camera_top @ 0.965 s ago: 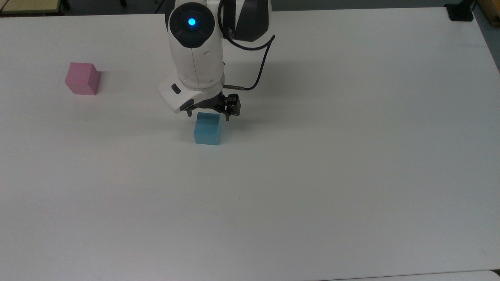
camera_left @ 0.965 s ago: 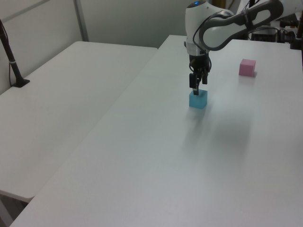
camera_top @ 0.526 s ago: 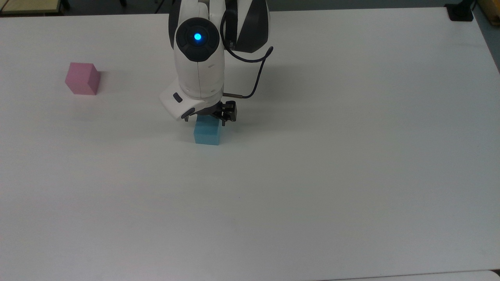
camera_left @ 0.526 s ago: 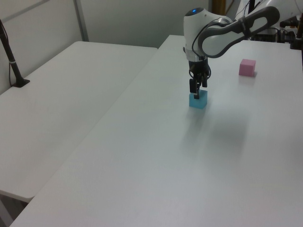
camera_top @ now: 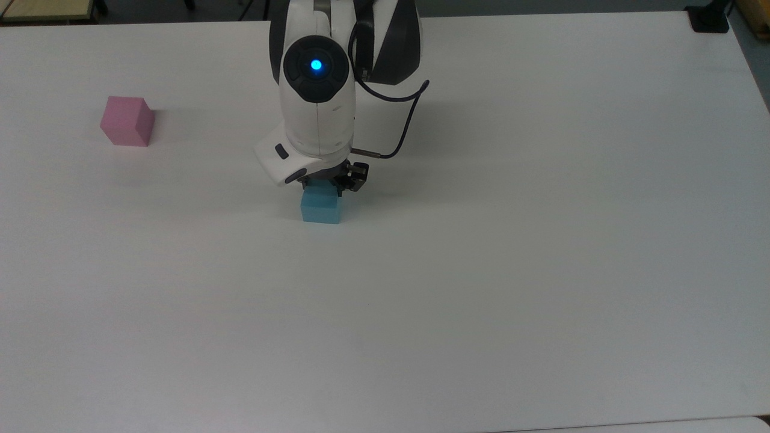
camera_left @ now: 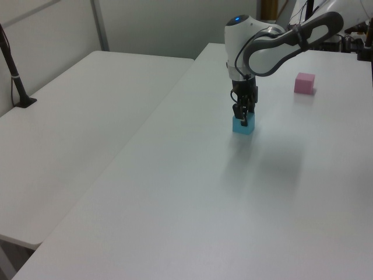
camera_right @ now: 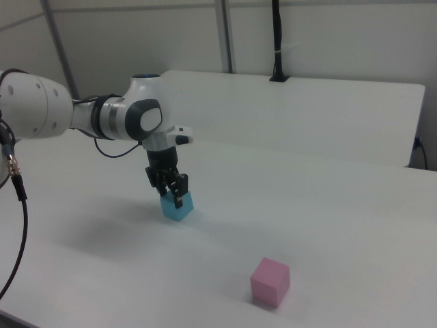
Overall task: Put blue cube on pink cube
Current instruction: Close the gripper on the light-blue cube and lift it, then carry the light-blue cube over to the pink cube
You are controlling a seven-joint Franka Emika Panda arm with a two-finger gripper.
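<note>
Here, fingers (camera_right: 179, 193) astride blue cube (camera_top: 321, 205), pink cube (camera_top: 126, 121) well apart, mid-table (camera_top: 541, 270).

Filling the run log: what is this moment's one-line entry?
phase: grasp approach | claw: closing, straddling blue cube | blue cube: on table | pink cube: apart, bare

My arm (camera_top: 316, 114) is white with black joints (a small blue light glows on it). Plain light blue cube (camera_top: 320, 207), plain pale pink cube (camera_top: 125, 122), white table (camera_top: 541, 240).
</note>
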